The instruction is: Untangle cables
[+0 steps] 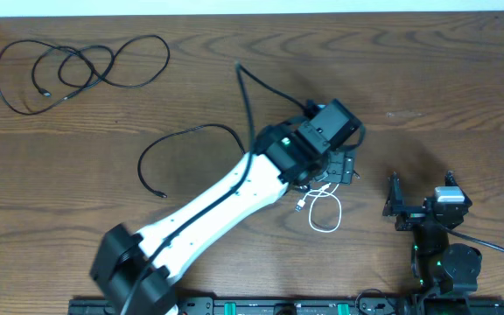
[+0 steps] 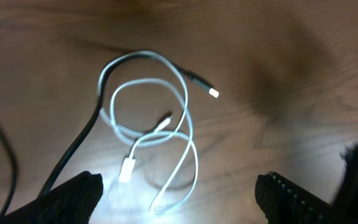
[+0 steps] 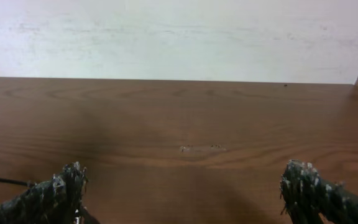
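Dark padded fingers (image 2: 79, 193) of the left gripper (image 2: 179, 186) are filling the lower corners of the left wrist view, standing wide apart and holding nothing. Between and above them the white cable (image 2: 186, 102) is lying on the wooden table (image 2: 303, 74) in loose overlapping loops, glaring under the light. One black cable (image 2: 79, 140) is running in from the lower left and crossing through those loops; which plug belongs to which cord is hard to make out.

From overhead, the left arm (image 1: 217, 197) is stretching diagonally from the bottom left toward the centre. Its wrist is bending down and its head is covering most of that tangle, so only a small white loop is showing just below and right of it. The second black cable (image 1: 77, 66) is lying coiled alone in the upper left, well apart.

The right gripper (image 1: 396, 203) is sitting folded back at the lower right, jaws spread wide and empty. In the right wrist view its fingers are being cut off by the bottom edge.
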Action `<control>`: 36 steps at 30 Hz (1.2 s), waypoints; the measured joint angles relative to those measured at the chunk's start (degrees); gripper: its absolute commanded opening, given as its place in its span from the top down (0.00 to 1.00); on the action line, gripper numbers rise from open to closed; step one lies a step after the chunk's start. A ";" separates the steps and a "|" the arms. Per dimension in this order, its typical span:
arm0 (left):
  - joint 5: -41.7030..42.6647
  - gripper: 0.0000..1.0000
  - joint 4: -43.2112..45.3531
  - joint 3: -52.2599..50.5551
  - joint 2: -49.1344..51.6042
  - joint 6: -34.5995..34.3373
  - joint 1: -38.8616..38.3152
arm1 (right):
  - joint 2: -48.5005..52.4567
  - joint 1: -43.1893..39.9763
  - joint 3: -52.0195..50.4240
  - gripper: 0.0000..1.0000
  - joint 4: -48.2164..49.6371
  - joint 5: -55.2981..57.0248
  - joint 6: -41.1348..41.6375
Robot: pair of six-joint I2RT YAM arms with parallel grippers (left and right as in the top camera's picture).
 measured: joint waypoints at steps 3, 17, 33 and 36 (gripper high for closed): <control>-0.02 0.15 1.95 0.00 3.78 0.87 -0.11 | 0.00 0.00 0.00 0.01 0.00 0.00 0.00; -0.02 0.43 8.79 0.00 17.33 3.41 -0.11 | 0.00 0.00 0.00 0.01 0.00 -0.02 0.00; -0.04 0.92 10.27 0.00 17.38 3.32 -0.11 | 0.00 0.00 0.00 0.01 0.00 -0.02 0.00; -0.04 0.93 10.25 0.00 17.38 3.34 -0.11 | 0.00 0.00 0.00 0.01 0.00 -0.02 0.00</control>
